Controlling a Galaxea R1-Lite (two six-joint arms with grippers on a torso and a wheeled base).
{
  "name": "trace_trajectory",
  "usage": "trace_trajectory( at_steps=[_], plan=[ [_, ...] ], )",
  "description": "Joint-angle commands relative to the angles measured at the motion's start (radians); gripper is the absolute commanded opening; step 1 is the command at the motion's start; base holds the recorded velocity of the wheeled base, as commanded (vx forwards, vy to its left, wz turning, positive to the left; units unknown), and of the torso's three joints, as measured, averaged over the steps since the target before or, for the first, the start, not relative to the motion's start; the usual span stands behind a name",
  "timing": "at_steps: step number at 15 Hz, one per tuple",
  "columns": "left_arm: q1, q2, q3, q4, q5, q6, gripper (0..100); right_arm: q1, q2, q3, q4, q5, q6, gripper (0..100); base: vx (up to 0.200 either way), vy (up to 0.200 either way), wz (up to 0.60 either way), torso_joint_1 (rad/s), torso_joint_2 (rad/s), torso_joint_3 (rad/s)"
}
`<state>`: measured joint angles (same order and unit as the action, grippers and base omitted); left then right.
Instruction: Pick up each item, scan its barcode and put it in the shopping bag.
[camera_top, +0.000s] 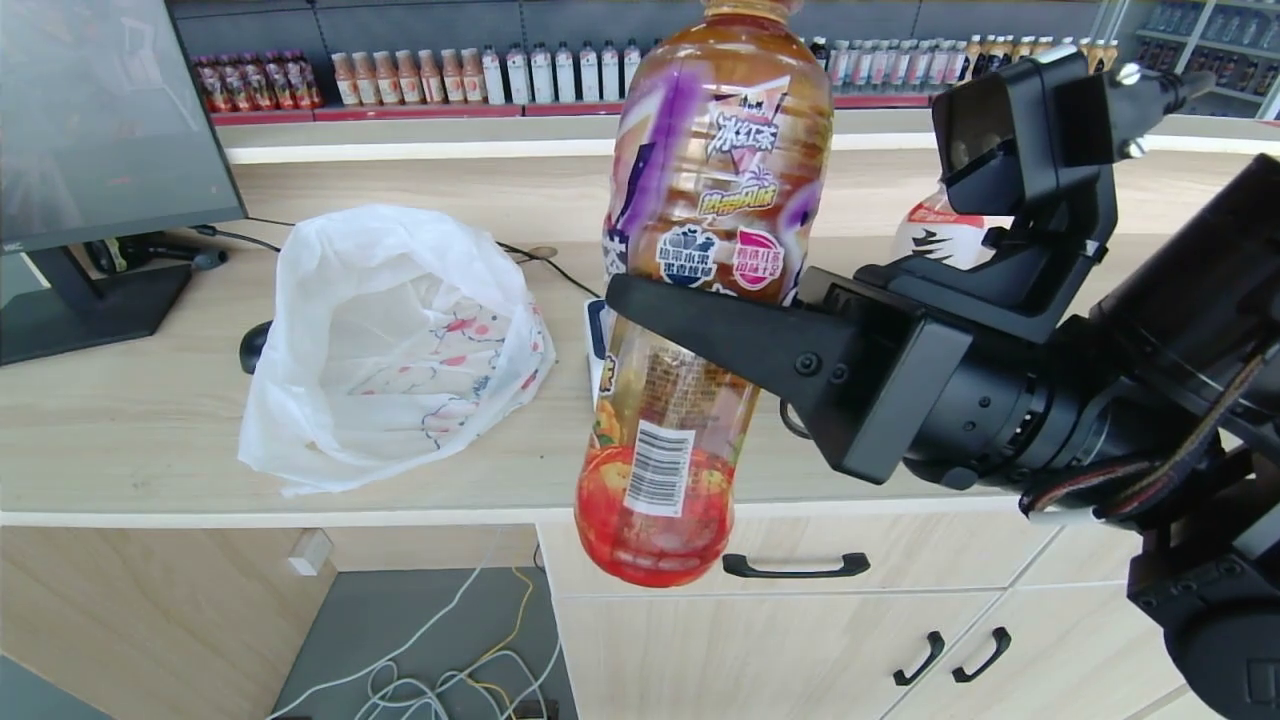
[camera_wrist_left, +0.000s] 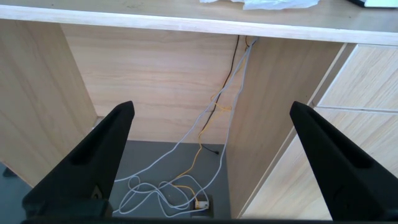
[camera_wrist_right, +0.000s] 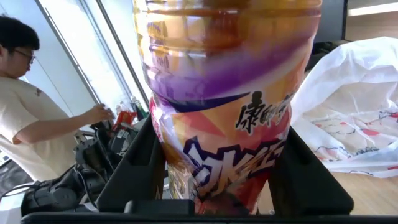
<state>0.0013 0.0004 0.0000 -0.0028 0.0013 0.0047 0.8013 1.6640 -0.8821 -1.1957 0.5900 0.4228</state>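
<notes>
1 tall bottle (camera_top: 720, 170) of amber drink hangs in the air in the grasp of the right claw (camera_top: 640, 300), whose 2 black fingers (camera_top: 720, 335) are clenched across its middle just under the purple label. The bottle stands nearly upright in front of the worktop (camera_top: 120, 420) edge, with its red base low and 1 white barcode (camera_top: 657, 468) facing the head camera. From the right wrist, the same bottle sits squarely between the 2 fingers, both pressed to its sides.

1 white plastic shopping bag (camera_top: 400, 340) lies on the worktop just to the left of the bottle, mouth open and crumpled, apart from it. Behind the right arm sits 1 white-and-red item (camera_top: 935, 235) - possibly another bottle, though too much of it is covered to tell. 1 dark monitor (camera_top: 100, 110) stands at the worktop's far left.

The left claw (camera_wrist_left: 211, 109) hangs low before the worktop's open underside, released - its 2 fingers (camera_wrist_left: 93, 162) are spread wide with nothing between them, over loose cables (camera_wrist_left: 174, 186) on the floor. 3 black drawer handles (camera_top: 795, 568) show on the cabinet front below the bottle.
</notes>
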Motion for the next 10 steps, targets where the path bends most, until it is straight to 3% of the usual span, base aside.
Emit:
trace_trajectory(
  at_steps=[1,10],
  plan=[
    [0.0,0.0,0.0,0.0,-0.001,0.0,100,0.009,-0.003,0.0,-0.001,0.001,-0.001,0,0.0,0.0,0.0,0.0,0.0,0.0],
    [0.0,0.0,0.0,0.0,-0.001,0.0,100,0.015,-0.021,0.014,-0.002,-0.009,-0.004,0,0.0,0.0,0.0,0.0,0.0,0.0]
  ],
)
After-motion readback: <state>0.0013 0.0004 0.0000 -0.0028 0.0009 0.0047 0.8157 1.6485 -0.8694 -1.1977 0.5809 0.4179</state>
